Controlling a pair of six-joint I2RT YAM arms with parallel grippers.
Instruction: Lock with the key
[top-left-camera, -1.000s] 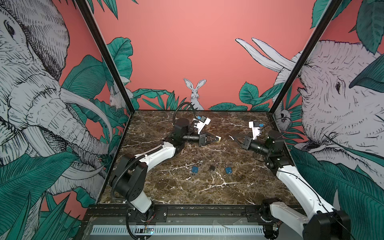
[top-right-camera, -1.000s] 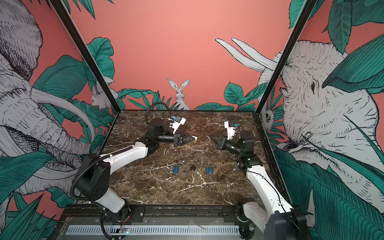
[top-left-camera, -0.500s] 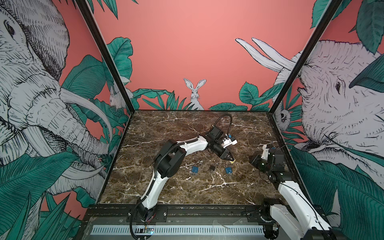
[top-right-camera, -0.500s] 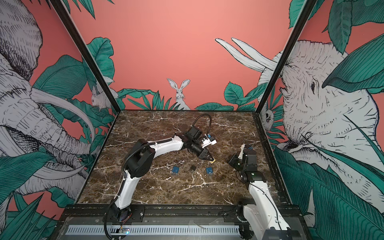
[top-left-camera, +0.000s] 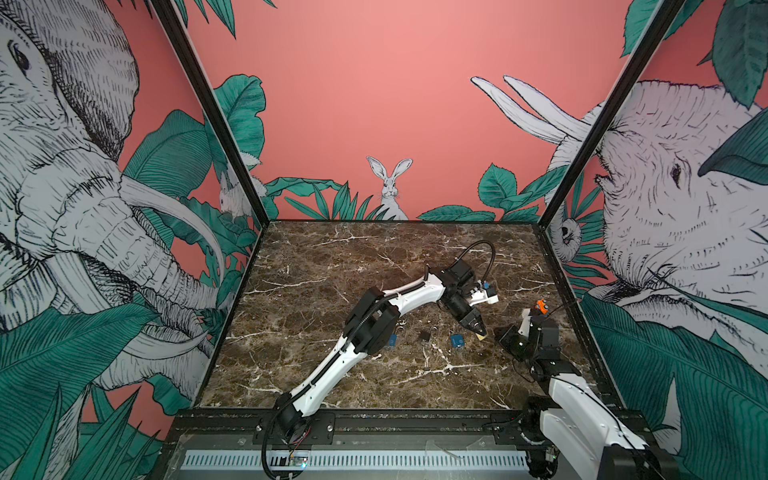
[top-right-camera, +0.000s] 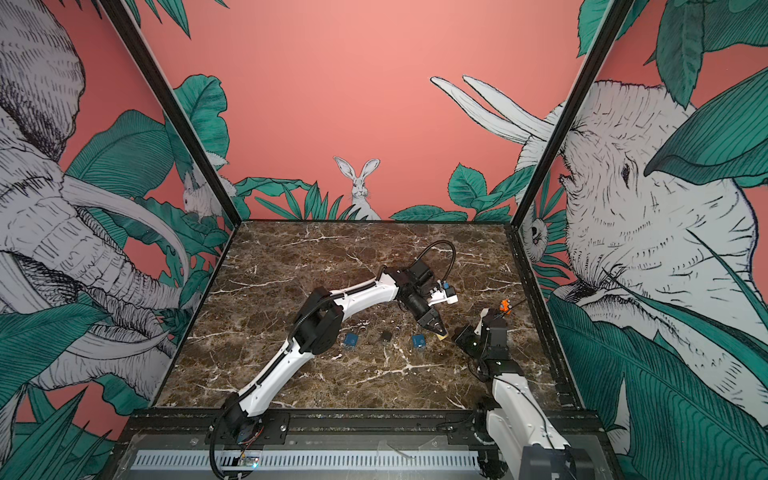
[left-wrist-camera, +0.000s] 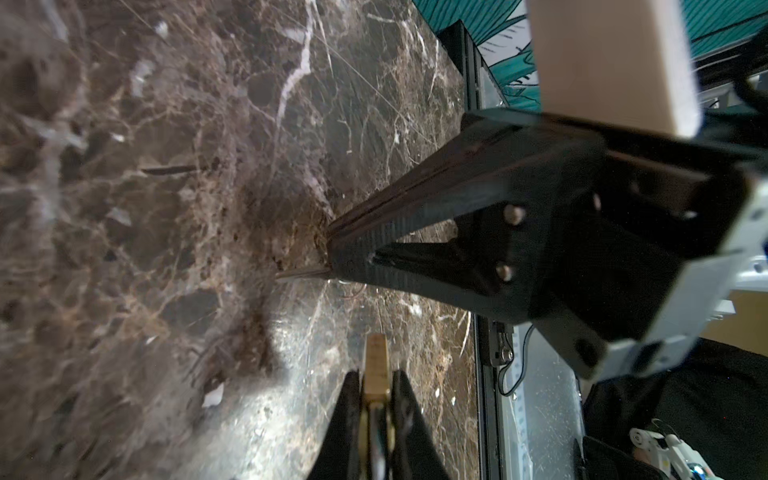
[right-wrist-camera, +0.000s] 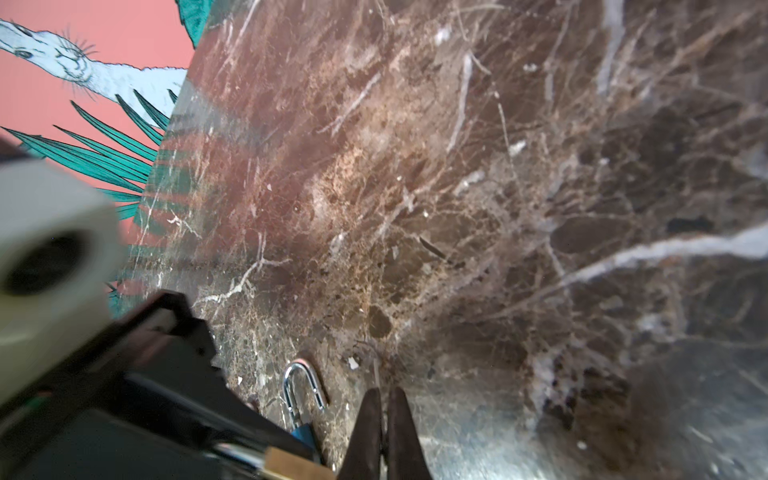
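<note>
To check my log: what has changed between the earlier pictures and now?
The left gripper, shut on the brass padlock, swung toward the near edge and right, up to the right gripper. That one, shut on the key, drew toward the front. Both grips stayed; so did the black padlock and the blue padlock nearest the grippers on the table.

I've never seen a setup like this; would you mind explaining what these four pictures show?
These are two robot arms, left arm and right arm, at the near edge of a marble table. Two pictures look down on the whole scene from above; the other two come from a camera on each arm's wrist. On the table lie a blue padlock, a black padlock and a second blue padlock. The left pincer is shut on a brass padlock. The right pincer, also shut, pinches what looks like a thin key, close by.
</note>
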